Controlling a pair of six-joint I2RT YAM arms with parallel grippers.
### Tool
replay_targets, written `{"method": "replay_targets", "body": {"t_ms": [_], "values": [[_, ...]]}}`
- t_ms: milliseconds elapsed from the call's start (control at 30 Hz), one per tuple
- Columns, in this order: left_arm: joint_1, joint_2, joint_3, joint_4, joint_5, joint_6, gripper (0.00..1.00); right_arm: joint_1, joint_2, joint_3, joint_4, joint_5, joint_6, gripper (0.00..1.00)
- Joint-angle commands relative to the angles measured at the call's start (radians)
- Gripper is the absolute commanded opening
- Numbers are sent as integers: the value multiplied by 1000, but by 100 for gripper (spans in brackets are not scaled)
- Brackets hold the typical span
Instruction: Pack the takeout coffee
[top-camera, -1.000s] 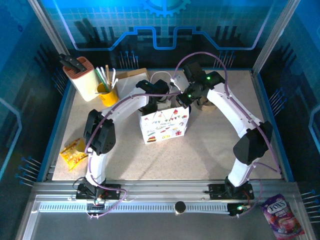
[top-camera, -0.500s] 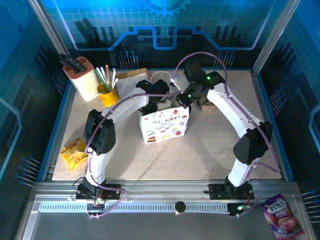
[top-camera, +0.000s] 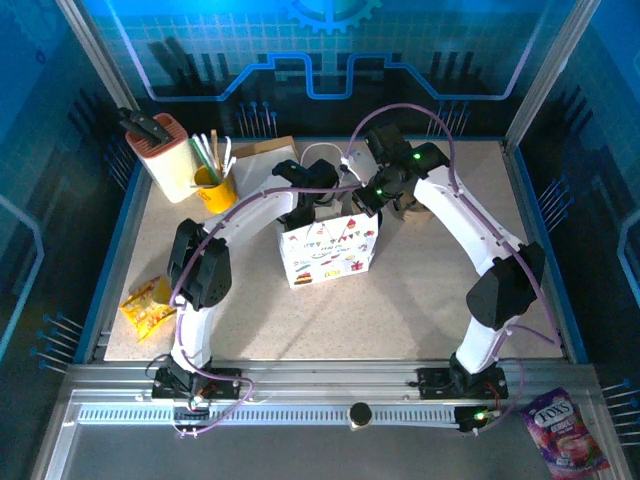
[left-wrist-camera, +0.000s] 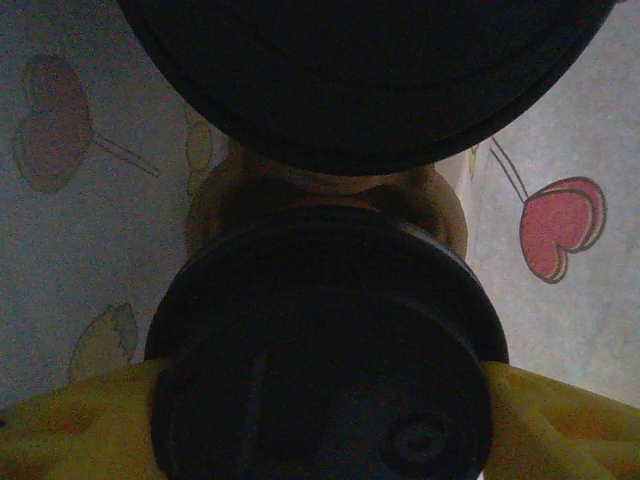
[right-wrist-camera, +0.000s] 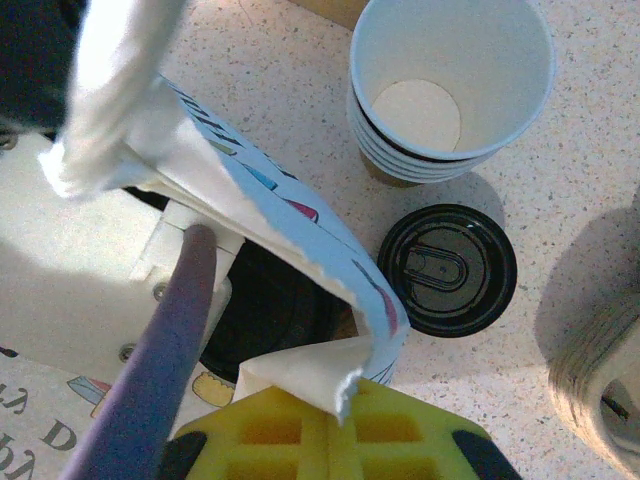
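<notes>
In the middle of the table stands the white printed bag. My left gripper reaches down into it. In the left wrist view its yellow fingers sit on both sides of a takeout coffee's black lid, with the left gripper shut on that cup. Farther inside the bag is a second black lid, with a tan cup wall between the two. My right gripper is shut on the bag's torn white rim and holds it open. It also shows as the right gripper from above.
To the right of the bag are a stack of empty paper cups, a loose black lid and a beige stack of sleeves. At the back left stand a knife block and a yellow straw cup. A yellow snack pack lies left.
</notes>
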Motion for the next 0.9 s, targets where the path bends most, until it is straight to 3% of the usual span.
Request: {"method": "replay_targets", "body": {"t_ms": [0, 367, 867], "values": [[-6, 101, -39, -1, -10, -16, 46, -2, 27, -13, -34, 0, -12, 7], [-14, 194, -69, 37, 13, -29, 46, -2, 30, -19, -33, -1, -13, 7], [-17, 208, -153, 96, -1, -42, 49, -4, 26, -17, -32, -4, -13, 7]]}}
